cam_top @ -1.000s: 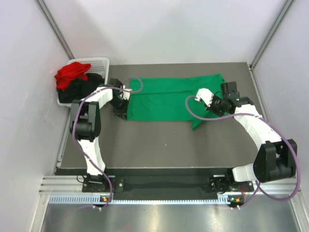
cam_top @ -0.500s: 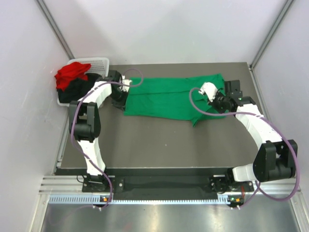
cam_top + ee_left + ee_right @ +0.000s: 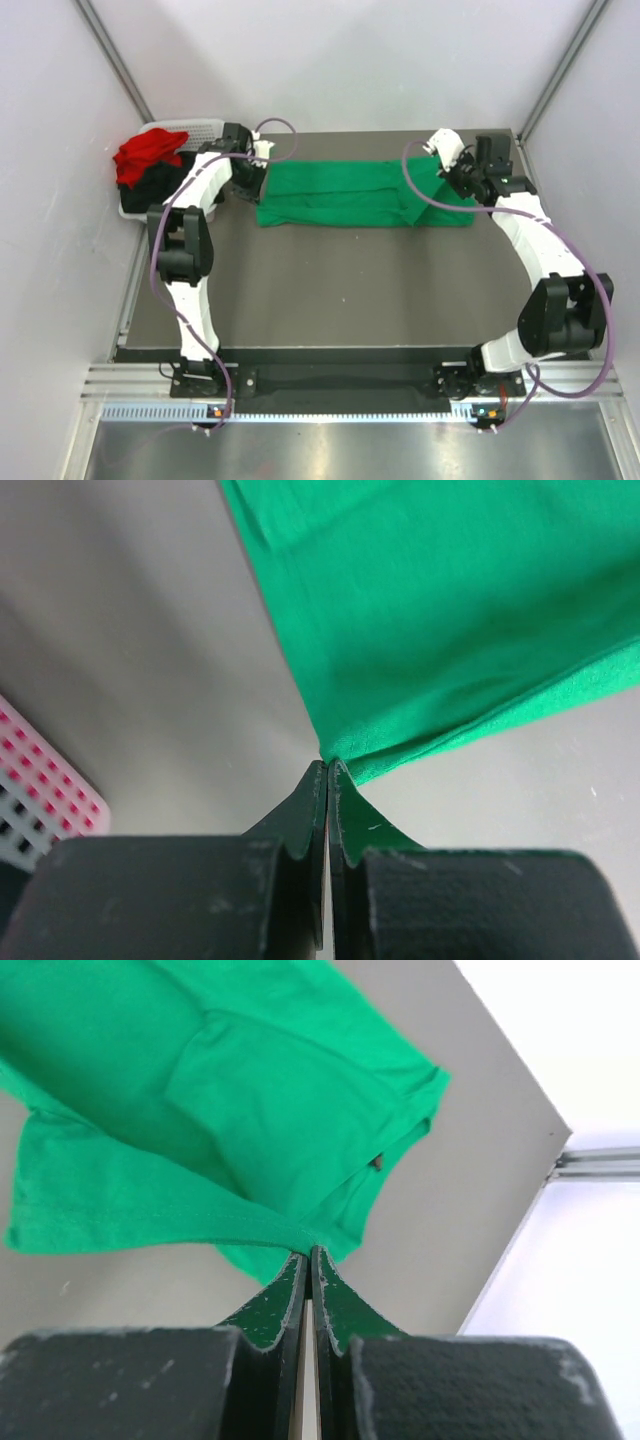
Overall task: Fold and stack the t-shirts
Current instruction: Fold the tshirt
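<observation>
As left gripper (image 3: 327,767) and right gripper (image 3: 308,1253) clamp it, green t-shirt (image 3: 340,192) (folded).

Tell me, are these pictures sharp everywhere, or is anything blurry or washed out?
Top view: evenly lit and sharp, no harsh shadows. Left wrist view: the green t-shirt looks slightly soft, and the basket corner is blurred. Right wrist view: the area past the table edge is washed out white.
</observation>
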### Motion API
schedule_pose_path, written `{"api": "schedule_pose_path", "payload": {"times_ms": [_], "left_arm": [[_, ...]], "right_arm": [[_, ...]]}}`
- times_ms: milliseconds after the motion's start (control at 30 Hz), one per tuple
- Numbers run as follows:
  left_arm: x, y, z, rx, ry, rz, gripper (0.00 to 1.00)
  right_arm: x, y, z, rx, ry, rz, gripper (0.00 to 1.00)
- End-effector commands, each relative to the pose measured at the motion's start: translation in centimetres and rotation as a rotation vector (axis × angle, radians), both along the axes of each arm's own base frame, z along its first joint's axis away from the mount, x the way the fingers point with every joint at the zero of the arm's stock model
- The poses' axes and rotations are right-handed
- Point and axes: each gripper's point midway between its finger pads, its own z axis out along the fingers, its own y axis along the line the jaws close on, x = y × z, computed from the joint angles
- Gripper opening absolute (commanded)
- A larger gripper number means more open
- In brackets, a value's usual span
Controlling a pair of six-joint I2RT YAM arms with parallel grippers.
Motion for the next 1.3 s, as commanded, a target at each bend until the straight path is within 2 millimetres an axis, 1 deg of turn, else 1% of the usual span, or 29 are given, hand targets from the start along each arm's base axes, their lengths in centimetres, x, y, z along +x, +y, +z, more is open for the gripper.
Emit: {"api": "schedule_pose_path", "payload": {"times_ms": [0, 33, 67, 100, 133, 167, 200, 233, 267, 300, 333, 400, 433, 467, 533, 567, 600, 633, 667, 700, 767, 800, 867, 900, 933, 967, 1000, 1200, 1267], "left_arm": [[1.9, 0.2, 0.1, 0.024, -0.027, -0.016, 0.00], [2.8, 0.2, 0.6, 0.027, -0.050, -0.018, 0.00], [3.1, 0.2, -0.3, 0.032, -0.035, -0.016, 0.00], [3.4, 0.2, -0.4, 0.033, -0.034, -0.019, 0.00], [4.2, 0.1, 0.0, 0.032, -0.052, -0.020, 0.00], [4.4, 0.0, -0.7, 0.032, -0.043, -0.021, 0.00], [4.8, -0.1, -0.8, 0.029, -0.051, -0.022, 0.00], [5.3, -0.2, -0.6, 0.022, -0.063, -0.019, 0.00], [5.7, -0.3, -1.0, 0.021, -0.061, -0.020, 0.00], [5.8, -0.4, -1.0, 0.016, -0.064, -0.022, 0.00], [6.3, -0.5, -0.7, 0.012, -0.077, -0.020, 0.00], [6.7, -0.7, -0.9, 0.008, -0.081, -0.021, 0.00], [6.9, -0.7, -0.8, 0.008, -0.087, -0.021, 0.00], [7.1, -0.7, -0.9, 0.007, -0.090, -0.020, 0.00], [7.4, -0.9, -0.6, 0.000, -0.101, -0.019, 0.00], [7.5, -1.0, -0.9, -0.001, -0.096, -0.021, 0.00], [7.6, -1.0, -1.0, 0.000, -0.096, -0.021, 0.00], [7.9, -1.2, -0.6, 0.001, -0.109, -0.026, 0.00], [8.0, -1.4, -1.0, 0.003, -0.106, -0.029, 0.00], [8.2, -1.6, -0.9, 0.005, -0.112, -0.034, 0.00], [8.3, -2.0, -1.0, 0.007, -0.115, -0.040, 0.00], [8.5, -2.1, -1.0, 0.010, -0.120, -0.043, 0.00], [8.5, -2.3, -1.3, 0.014, -0.116, -0.044, 0.00], [8.6, -2.2, -1.4, 0.017, -0.118, -0.044, 0.00], [8.8, -2.3, -1.4, 0.020, -0.123, -0.042, 0.00], [8.8, -2.2, -1.8, 0.023, -0.115, -0.041, 0.00], [8.9, -2.3, -1.8, 0.025, -0.120, -0.041, 0.00], [10.1, -1.8, -1.5, 0.052, -0.157, -0.020, 0.00], [10.4, -1.8, -1.3, 0.055, -0.168, -0.015, 0.00]], "right_arm": [[2.8, -0.8, 2.3, 0.014, -0.084, -0.056, 0.00], [3.4, -0.7, 1.8, 0.014, -0.078, -0.061, 0.00], [3.9, -0.8, 2.1, 0.019, -0.085, -0.072, 0.00], [4.5, -0.9, 1.5, 0.017, -0.074, -0.084, 0.00], [5.0, -1.0, 1.4, 0.018, -0.078, -0.092, 0.00], [5.6, -0.9, 1.9, 0.026, -0.090, -0.098, 0.00], [6.0, -1.1, 1.3, 0.023, -0.076, -0.106, 0.00], [6.4, -1.1, 1.3, 0.026, -0.078, -0.110, 0.00], [6.8, -1.1, 1.5, 0.029, -0.085, -0.115, 0.00], [7.0, -1.2, 1.4, 0.027, -0.086, -0.119, 0.00], [7.4, -1.2, 1.0, 0.025, -0.080, -0.122, 0.00], [8.1, -1.3, 1.3, 0.022, -0.093, -0.128, 0.00], [8.4, -1.3, 1.0, 0.021, -0.088, -0.130, 0.00], [8.8, -1.4, 1.3, 0.020, -0.099, -0.134, 0.00], [9.4, -1.4, 1.0, 0.020, -0.096, -0.137, 0.00], [9.7, -1.4, 1.3, 0.022, -0.105, -0.139, 0.00], [10.0, -1.3, 0.8, 0.023, -0.094, -0.140, 0.00], [10.3, -1.3, 0.8, 0.025, -0.095, -0.140, 0.00], [10.5, -1.4, 1.0, 0.024, -0.100, -0.141, 0.00], [10.9, -1.3, 0.5, 0.022, -0.094, -0.141, 0.00], [11.4, -1.3, 0.7, 0.021, -0.103, -0.142, 0.00], [11.8, -1.3, 0.2, 0.018, -0.098, -0.145, 0.00], [12.4, -1.3, 0.3, 0.021, -0.106, -0.148, 0.00], [12.7, -1.3, -0.3, 0.019, -0.096, -0.149, 0.00], [12.8, -1.3, -0.5, 0.019, -0.093, -0.148, 0.00], [13.1, -1.3, -0.4, 0.023, -0.096, -0.152, 0.00], [13.3, -1.2, -0.9, 0.022, -0.087, -0.151, 0.00], [14.2, -1.4, -1.1, 0.017, -0.097, -0.161, 0.00], [14.4, -1.4, -0.8, 0.016, -0.107, -0.161, 0.00]]}}
